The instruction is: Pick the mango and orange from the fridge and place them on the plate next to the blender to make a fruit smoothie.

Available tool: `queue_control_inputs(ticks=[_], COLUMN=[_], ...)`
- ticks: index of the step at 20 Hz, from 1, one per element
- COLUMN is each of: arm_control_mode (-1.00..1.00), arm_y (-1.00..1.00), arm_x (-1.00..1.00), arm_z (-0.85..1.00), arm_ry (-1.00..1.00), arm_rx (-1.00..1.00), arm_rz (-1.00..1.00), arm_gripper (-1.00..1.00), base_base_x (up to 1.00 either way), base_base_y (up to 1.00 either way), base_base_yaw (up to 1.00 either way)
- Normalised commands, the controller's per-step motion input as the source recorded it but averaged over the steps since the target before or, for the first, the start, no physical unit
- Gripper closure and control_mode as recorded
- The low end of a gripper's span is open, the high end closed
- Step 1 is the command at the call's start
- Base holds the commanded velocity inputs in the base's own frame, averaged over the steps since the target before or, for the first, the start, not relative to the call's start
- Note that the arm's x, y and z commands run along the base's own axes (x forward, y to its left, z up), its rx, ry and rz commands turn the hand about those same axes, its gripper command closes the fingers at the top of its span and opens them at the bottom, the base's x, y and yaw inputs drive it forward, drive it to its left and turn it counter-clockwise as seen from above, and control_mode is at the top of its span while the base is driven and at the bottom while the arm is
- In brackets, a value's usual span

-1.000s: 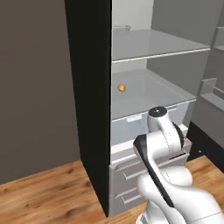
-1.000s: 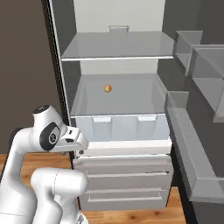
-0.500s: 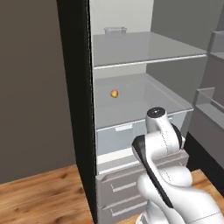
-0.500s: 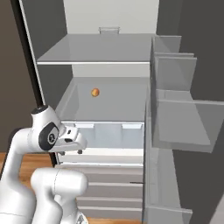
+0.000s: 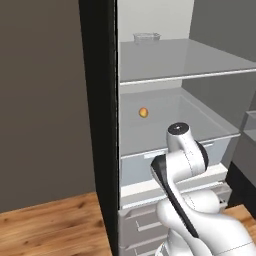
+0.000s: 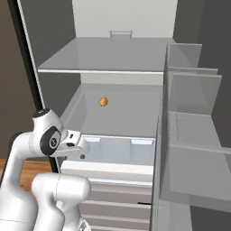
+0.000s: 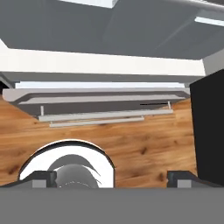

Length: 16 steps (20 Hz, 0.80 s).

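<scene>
One small orange fruit, likely the orange [image 6: 103, 102], sits alone mid-frame on the fridge [image 6: 119, 108] shelf above the crisper drawer [image 6: 118, 150], while the gripper [image 7: 113, 177] hangs low with jaws spread wide and empty, apparently not yet raised to reach in.

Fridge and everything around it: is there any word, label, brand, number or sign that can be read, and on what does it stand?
None. The fridge, its glass shelves, its drawers, the small orange fruit and the robot arm carry no lettering.
</scene>
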Motion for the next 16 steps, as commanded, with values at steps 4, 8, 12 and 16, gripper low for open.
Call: queue_control_inputs(ticks=[4, 8, 12, 16], arm_control_mode=[1.00, -1.00, -1.00, -1.00], arm_y=[0.00, 0.00, 0.00, 0.00], arm_x=[0.00, 0.25, 0.45, 0.43], arm_z=[0.00, 0.21, 0.69, 0.82], arm_ry=[0.00, -0.08, -0.26, -0.20], arm_rx=[0.00, 0.10, 0.13, 0.09], arm_rz=[0.00, 0.05, 0.11, 0.14], arm_gripper=[-1.00, -1.00, -1.00, -1.00], base_base_x=[0.23, 0.08, 0.00, 0.00], base_base_y=[-0.14, 0.00, 0.00, 0.00], base_base_yaw=[0.14, 0.01, 0.00, 0.00])
